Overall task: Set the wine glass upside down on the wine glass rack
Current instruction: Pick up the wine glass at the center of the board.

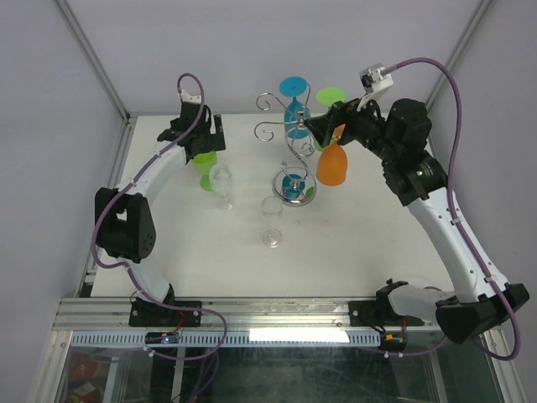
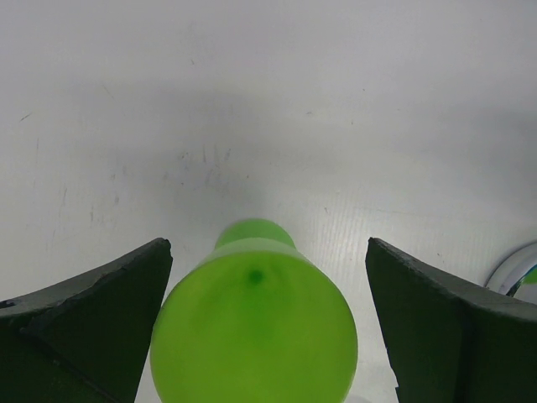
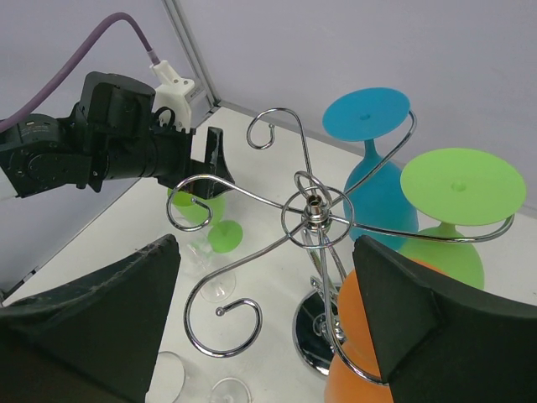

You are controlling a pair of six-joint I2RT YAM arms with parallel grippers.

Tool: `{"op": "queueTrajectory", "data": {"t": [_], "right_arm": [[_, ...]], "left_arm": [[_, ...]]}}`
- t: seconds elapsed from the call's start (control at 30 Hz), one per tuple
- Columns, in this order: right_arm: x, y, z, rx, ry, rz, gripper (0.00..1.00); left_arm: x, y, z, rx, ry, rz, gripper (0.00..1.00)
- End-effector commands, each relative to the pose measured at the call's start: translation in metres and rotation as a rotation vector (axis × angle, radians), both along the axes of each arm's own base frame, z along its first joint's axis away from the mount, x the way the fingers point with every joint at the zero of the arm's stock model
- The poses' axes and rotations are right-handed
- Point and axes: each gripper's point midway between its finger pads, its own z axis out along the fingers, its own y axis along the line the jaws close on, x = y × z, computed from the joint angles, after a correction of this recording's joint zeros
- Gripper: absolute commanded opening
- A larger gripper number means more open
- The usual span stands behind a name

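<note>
**Green glass straddled by the left claw**

The green wine glass [image 2: 254, 327] is framed between the parted fingers of the left gripper [image 2: 268, 248], which are not closed on it. Its long axis appears to run along the claw's reach, though blur leaves this unsure. The wine glass rack [image 3: 312, 210] is set off to that claw's right, directly ahead of the right gripper [image 3: 267, 245], which is spread wide with nothing clamped.

Your left arm [image 1: 159, 180] and right arm [image 1: 449, 231] are built alike: white tube links between chunky black joint housings. A purple cable [image 3: 127, 17] loops along each, ending in a white plug [image 1: 375, 81] at the wrist. Your fingers [image 3: 436, 336] are matte black wedges with rough edges.
</note>
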Motion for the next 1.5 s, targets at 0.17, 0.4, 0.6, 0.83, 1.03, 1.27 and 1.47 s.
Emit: {"op": "queueTrajectory", "data": {"t": [0.17,0.4,0.6,0.83,1.03,1.27,1.47], "right_arm": [[-0.003,-0.003,0.010,0.001,-0.034,-0.011,0.87],[-0.004,0.001,0.008,0.003,-0.024,0.009,0.87],[-0.004,0.000,0.005,-0.001,-0.018,0.007,0.87],[-0.005,-0.003,0.004,-0.006,-0.020,-0.004,0.87],[-0.002,-0.006,0.005,-0.014,-0.030,-0.026,0.87],[0.003,-0.018,0.007,-0.001,-0.042,-0.109,0.87],[0.005,-0.024,0.008,0.051,-0.062,-0.152,0.92]], "left_arm": [[-0.012,0.000,0.012,0.082,-0.027,0.028,0.99],[-0.016,0.011,0.008,0.125,-0.021,0.071,0.99],[-0.011,0.008,0.016,0.116,-0.040,0.060,0.95],[-0.008,0.003,0.034,0.097,-0.074,0.037,0.82],[-0.008,0.009,0.063,0.112,-0.135,0.050,0.79],[-0.013,0.013,0.113,0.105,-0.248,0.045,0.75],[-0.028,0.018,0.167,0.074,-0.390,0.047,0.71]]}}
